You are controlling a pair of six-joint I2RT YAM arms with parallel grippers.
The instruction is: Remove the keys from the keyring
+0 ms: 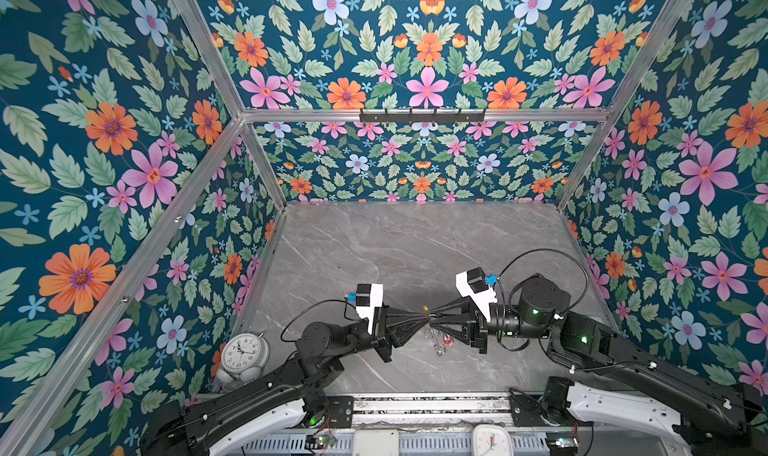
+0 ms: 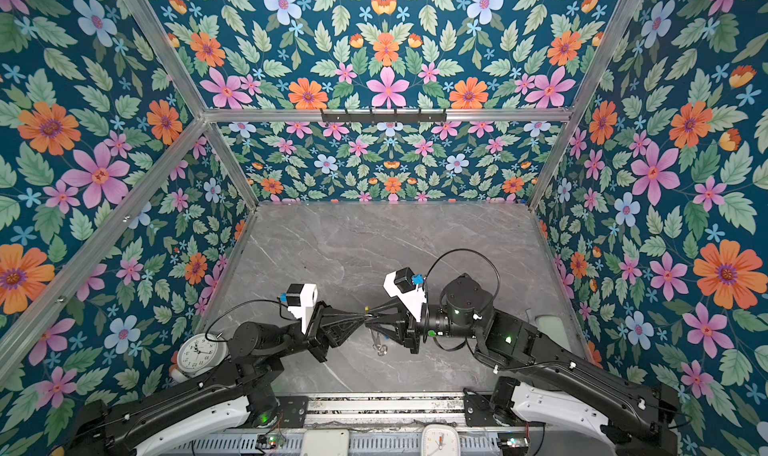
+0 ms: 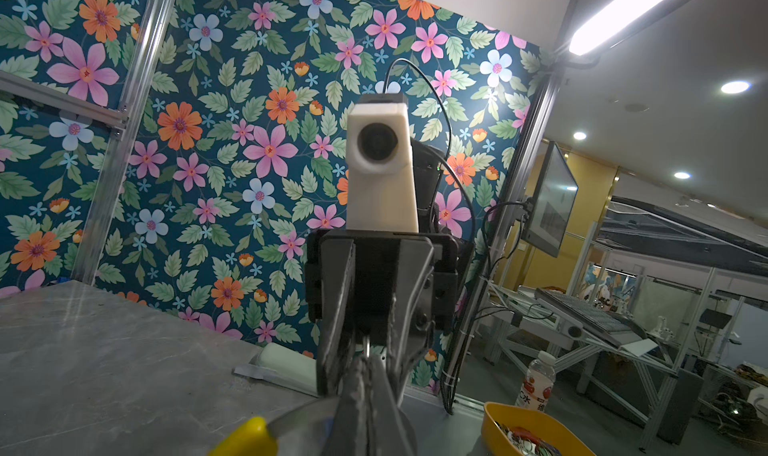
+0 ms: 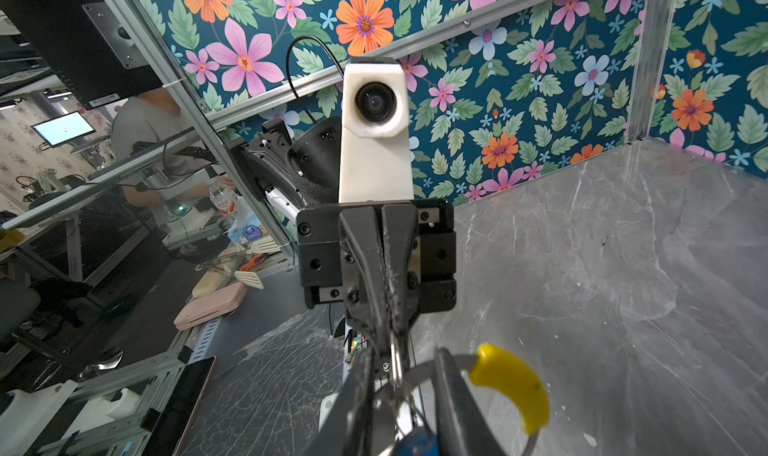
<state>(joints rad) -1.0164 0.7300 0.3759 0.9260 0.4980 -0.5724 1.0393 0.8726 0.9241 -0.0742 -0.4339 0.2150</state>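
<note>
Up in the air over the grey table [image 1: 374, 246] — the keyring [image 3: 299, 417], right at the meeting point of two pincers, tip to tip. Left pincer [image 1: 422, 317] squeezed all the way shut on the thin wire, just beside the yellow sleeve [image 4: 511, 387]. Right pincer [image 1: 434, 319] nose to nose with it, jaws a little bit apart, with wire and a blue tag [image 4: 415, 441] in the gap. Cannot tell if pinching the wire or only sitting around it. In the right wrist view, yellow sleeve curling out past one finger [image 4: 453, 400], outside the gap. Keys [image 1: 439, 345] dangling down under the two tips in both top views, red tag [image 1: 448, 338] beside them — too small to tell if touching the table. Not yet off the wire.
</note>
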